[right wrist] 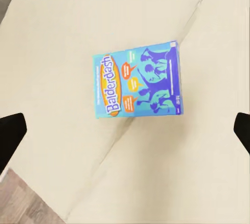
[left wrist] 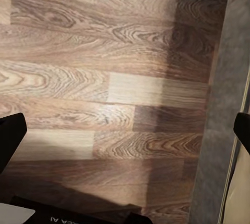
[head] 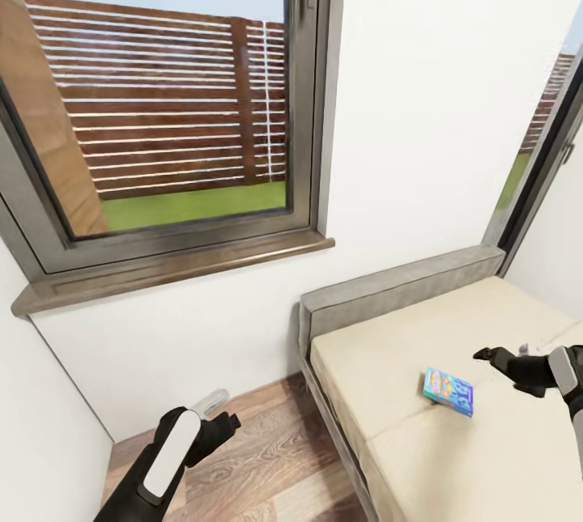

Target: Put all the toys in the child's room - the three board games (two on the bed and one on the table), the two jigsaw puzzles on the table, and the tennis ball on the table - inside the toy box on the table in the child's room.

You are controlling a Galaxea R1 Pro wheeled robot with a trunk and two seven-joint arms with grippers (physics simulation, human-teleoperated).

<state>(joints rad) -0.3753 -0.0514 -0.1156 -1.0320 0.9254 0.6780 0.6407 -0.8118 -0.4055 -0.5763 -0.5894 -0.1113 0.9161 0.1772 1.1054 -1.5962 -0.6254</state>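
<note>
Above the cream mattress, the right gripper hung with its jaws spread wide and nothing between them, its two fingertips at opposite edges of the right wrist view. One board game, a blue Balderdash box, lay flat on the bed just left of that gripper, apart from it and across the seam where two cushions met. Over at the near left, the left gripper hovered above the wooden floor with its jaws also wide and empty, close beside the bed's grey frame. Behind stood a white wall, one large window with a brown sill, a slatted fence and grass outside, and a second window at the far right.
</note>
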